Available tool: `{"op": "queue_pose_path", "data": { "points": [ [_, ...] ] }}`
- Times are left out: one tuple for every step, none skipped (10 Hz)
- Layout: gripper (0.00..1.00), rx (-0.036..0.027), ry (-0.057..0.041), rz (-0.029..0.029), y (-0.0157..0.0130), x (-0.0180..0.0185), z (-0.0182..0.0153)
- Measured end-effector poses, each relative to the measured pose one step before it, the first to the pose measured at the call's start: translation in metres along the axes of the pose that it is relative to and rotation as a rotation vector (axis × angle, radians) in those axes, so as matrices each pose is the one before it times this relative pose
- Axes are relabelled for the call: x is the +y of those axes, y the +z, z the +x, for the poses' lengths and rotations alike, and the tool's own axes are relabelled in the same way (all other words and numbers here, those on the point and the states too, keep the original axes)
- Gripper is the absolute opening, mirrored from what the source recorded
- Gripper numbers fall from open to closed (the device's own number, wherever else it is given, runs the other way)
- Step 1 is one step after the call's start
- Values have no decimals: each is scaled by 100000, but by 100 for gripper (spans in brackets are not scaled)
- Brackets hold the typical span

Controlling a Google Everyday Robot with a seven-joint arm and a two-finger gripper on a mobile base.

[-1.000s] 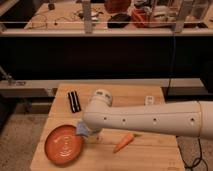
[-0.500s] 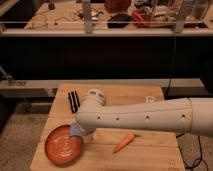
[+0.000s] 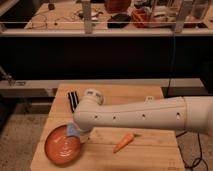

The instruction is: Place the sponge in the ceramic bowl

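Note:
The orange-red ceramic bowl (image 3: 61, 146) sits at the front left corner of the wooden table (image 3: 150, 150). My white arm reaches in from the right and bends down at the wrist. Below the wrist, the gripper (image 3: 77, 132) hangs over the bowl's right rim, mostly hidden by the arm. It is shut on the light-blue sponge (image 3: 72, 131), which pokes out to the left just above the bowl's upper right edge.
An orange carrot (image 3: 123, 142) lies on the table right of the bowl. A black object (image 3: 74, 100) lies near the back left of the table, and a small white item (image 3: 148, 98) near the back right. A dark shelf stands behind.
The arm has swung a little left, carrying the sponge from beside the bowl's right edge to over its rim.

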Motion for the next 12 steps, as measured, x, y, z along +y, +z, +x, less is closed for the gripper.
{"op": "queue_pose_path", "data": {
  "points": [
    [0,-515,-876,-140,253,-178,-389],
    [0,-584,-879,8,77,-117,-180],
    [0,-618,-475,-181,132,-69,-81],
    [0,-947,-263,-503,312,-109,-399],
    [0,-608,-424,-286,288,-127,-355],
    [0,-211,-230,-86,153,-101,-147],
    [0,-523,-315,-222,260,-162,-307],
    [0,-338,-458,-166,182,-88,-237],
    [0,-578,-409,-204,214,-108,-191],
    [0,-501,-220,-88,163,-103,-81],
    [0,-484,-469,-340,219,-131,-257],
    [0,-400,-255,-514,148,-41,-232]
  ]
}}
